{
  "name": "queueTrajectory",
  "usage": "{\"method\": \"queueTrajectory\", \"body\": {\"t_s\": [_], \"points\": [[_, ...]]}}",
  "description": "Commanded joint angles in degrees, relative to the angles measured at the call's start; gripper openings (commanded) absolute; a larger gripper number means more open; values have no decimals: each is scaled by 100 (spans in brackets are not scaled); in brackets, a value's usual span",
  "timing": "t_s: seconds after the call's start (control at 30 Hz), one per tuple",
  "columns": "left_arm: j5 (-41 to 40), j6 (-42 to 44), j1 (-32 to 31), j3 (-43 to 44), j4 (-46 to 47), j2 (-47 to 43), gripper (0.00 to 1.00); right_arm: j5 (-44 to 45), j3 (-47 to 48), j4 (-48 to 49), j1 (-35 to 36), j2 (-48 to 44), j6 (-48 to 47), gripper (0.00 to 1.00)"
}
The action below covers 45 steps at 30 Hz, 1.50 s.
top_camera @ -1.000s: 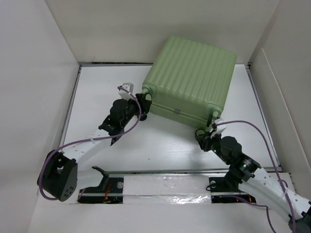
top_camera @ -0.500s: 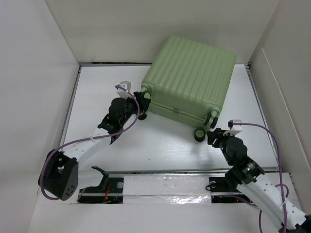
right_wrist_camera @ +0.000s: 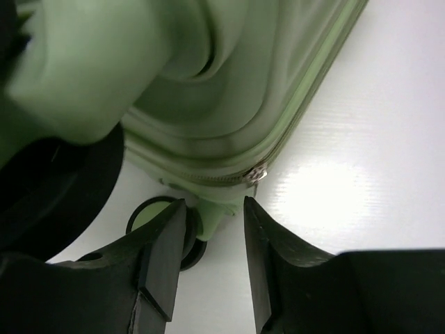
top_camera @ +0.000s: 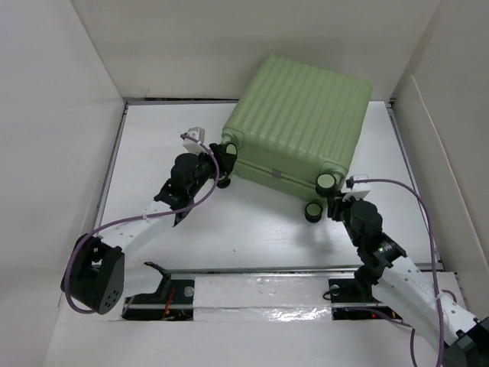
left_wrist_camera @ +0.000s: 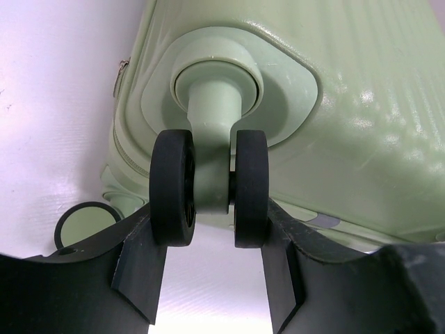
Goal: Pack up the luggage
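Shut pale green suitcase (top_camera: 302, 122) lying ribbed side up on the white table (top_camera: 252, 229), with an arm at each of its near corners.

The suitcase sits toward the far right of the table, turned a little so that its wheeled edge faces the arms, and its zip runs closed along that edge. At the suitcase's near left corner, the left claw (left_wrist_camera: 212, 223) is clamped on the twin black wheel (left_wrist_camera: 172, 186), one finger pressed against each outer face, with the green stem between them. At the suitcase's near right corner, the right claw (right_wrist_camera: 212, 212) has its fingers apart, and bare table shows in the gap. A lower wheel (right_wrist_camera: 151, 212) and its green stem sit just beyond the fingertips. Whether they touch it cannot be told. A second wheel (top_camera: 326, 181) shows just above that claw on the same corner.
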Motion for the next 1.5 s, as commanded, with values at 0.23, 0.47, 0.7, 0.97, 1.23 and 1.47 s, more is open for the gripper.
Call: {"method": "queueTrajectory", "body": {"t_s": [0.23,0.47,0.7,0.97,1.23,1.47], "points": [[-440,-17,213,829,1118,135,0,-827,185,1674,-859,670,-638,45],[-457,44,213,803,1180,117,0,-1163,186,1191,-1071,294,-437,41],[-440,36,274,935,1188,240,0,-1585,-369,1332,-1624,-324,-155,58],[-326,-17,274,918,1276,284,0,-2727,-307,2254,-2380,634,-471,39],[-352,-8,274,926,1259,328,0,-4052,-342,3396,-2521,1434,-691,40],[-326,-52,274,821,1399,311,0,-5073,-386,4424,-2715,2366,-410,44]]}}
